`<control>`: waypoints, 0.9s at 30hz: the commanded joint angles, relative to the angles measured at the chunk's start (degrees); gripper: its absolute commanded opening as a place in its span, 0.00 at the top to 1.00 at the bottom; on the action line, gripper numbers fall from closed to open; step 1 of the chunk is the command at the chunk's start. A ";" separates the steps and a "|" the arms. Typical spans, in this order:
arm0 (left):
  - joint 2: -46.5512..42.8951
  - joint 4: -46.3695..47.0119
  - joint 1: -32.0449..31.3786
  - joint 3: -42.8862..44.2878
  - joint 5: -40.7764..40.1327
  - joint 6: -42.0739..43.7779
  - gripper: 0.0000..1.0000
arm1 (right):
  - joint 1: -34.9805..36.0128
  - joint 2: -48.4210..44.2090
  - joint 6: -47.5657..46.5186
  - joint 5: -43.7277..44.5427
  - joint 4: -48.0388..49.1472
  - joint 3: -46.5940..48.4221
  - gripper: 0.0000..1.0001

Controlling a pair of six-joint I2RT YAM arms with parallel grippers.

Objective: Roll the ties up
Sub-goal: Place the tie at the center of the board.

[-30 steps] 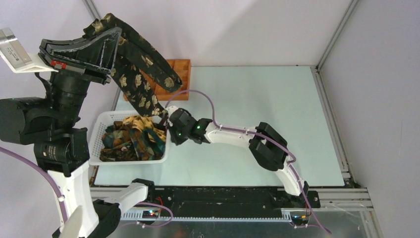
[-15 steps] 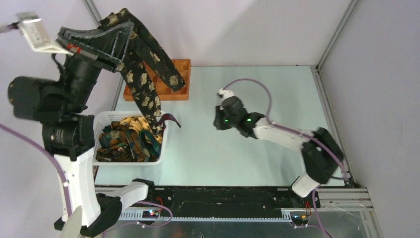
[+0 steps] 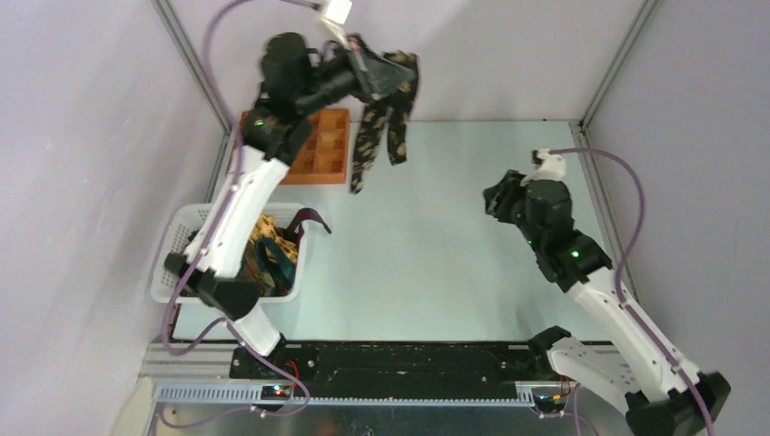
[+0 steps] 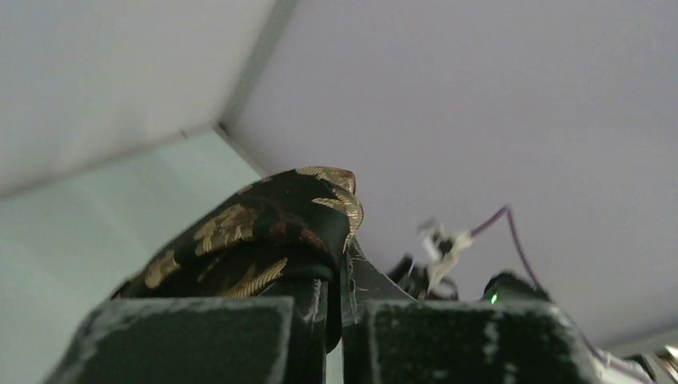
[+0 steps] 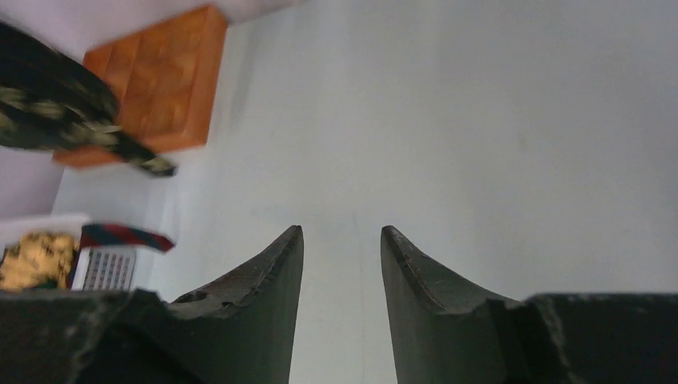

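Plain pale lilac walls (image 3: 508,54) close the space on three sides, joined at the far corners by slim aluminium posts (image 3: 616,64). The tabletop (image 3: 454,254) is a pale mint sheet — matte, evenly lit, shadows soft — edged along its near side by a black rail (image 3: 409,359).

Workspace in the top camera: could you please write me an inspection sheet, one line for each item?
Surface: pale green table, bare in the middle.
Job's things: one leafy tie hangs from the left end effector above the table's far side; more ties heaped in the white basket.
Clutter: orange tray, far left.
End effectors: left shut on the tie; right end effector open, holding nothing.
Cables: purple cable along each arm.
Surroundings: lilac walls, metal frame posts.
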 commanded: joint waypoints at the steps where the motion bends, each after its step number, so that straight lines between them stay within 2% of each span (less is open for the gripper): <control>1: 2.85 -3.40 -5.46 4.34 8.80 1.09 1.00 | -6.28 -5.89 0.98 1.43 -5.21 -0.73 0.55; 2: 2.56 -3.27 -5.95 2.98 10.79 0.92 1.00 | -8.22 -6.47 0.98 0.95 -5.90 -0.73 0.55; 4: -0.24 -0.32 -6.09 -5.40 14.16 -0.30 1.00 | -10.64 -7.50 0.88 -0.49 -6.63 -0.77 0.54; 7: -6.30 4.97 -6.10 -22.75 18.79 -0.24 1.00 | -12.73 -7.36 0.92 -2.26 -7.17 -0.88 0.52; 9: -8.53 2.46 -6.13 -31.03 20.31 3.23 1.00 | -13.49 -6.51 1.29 -3.36 -7.10 -1.53 0.50; 12: -8.42 -9.91 -6.17 -39.60 15.93 12.15 1.00 | -13.83 -4.74 2.14 -5.64 -5.74 -2.84 0.48; 15: -4.01 -19.55 -6.99 -43.22 6.11 18.89 0.97 | -13.80 -3.42 2.88 -7.02 -4.46 -4.55 0.45; 18: 1.66 -27.42 -8.00 -44.13 -0.24 24.38 0.94 | -13.81 -1.67 3.16 -8.41 -3.27 -5.13 0.44; 21: 4.42 -28.39 -8.64 -45.54 -2.08 25.14 0.94 | -13.78 -0.69 2.86 -9.11 -3.11 -5.20 0.41; 25: 0.90 -28.87 -8.74 -47.16 -4.50 25.02 0.88 | -13.74 2.80 1.89 -11.74 -2.94 -5.21 0.38; 27: -0.47 -31.00 -8.69 -47.18 -6.87 25.80 0.83 | -13.42 5.70 1.47 -15.69 -1.82 -5.14 0.32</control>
